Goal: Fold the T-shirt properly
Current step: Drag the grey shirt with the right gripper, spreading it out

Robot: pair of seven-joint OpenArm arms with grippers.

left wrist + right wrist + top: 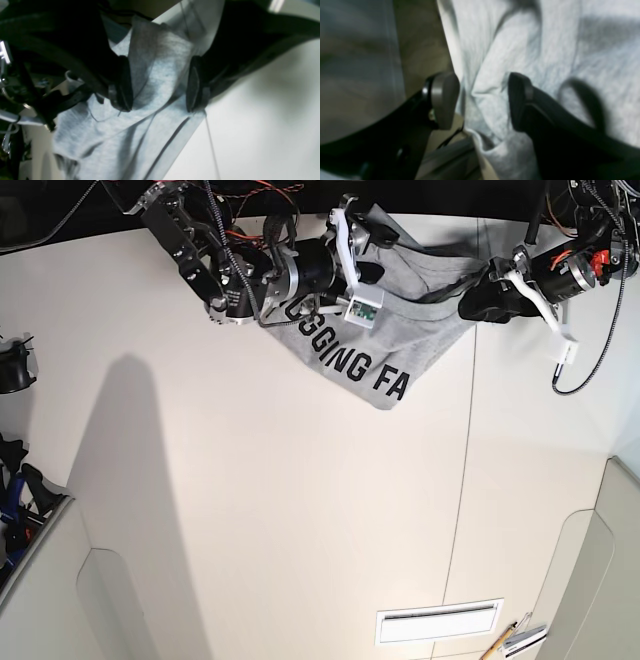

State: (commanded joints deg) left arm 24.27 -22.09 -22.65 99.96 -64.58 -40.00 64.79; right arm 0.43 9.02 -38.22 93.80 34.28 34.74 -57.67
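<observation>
The grey T-shirt (pixel 350 355) lies bunched at the far edge of the white table, with black lettering facing up. Its lower corner points toward the middle of the table. In the left wrist view my left gripper (pixel 158 85) is open, and a raised fold of the T-shirt (pixel 120 140) fills the gap between the pads. In the base view this gripper (pixel 478 298) is at the shirt's right tip. My right gripper (pixel 481 100) is open too and straddles a wrinkle of the T-shirt (pixel 495 50) near its edge. It sits at the shirt's top edge (pixel 368 235).
The white table (pixel 250 510) spreads out in front of the shirt, with a seam running down its right half. A slotted vent (pixel 438 622) and a pencil (pixel 500 644) are near the front edge. Dark gear (pixel 15 370) sits at the left edge. Cables hang by the right arm (pixel 600 330).
</observation>
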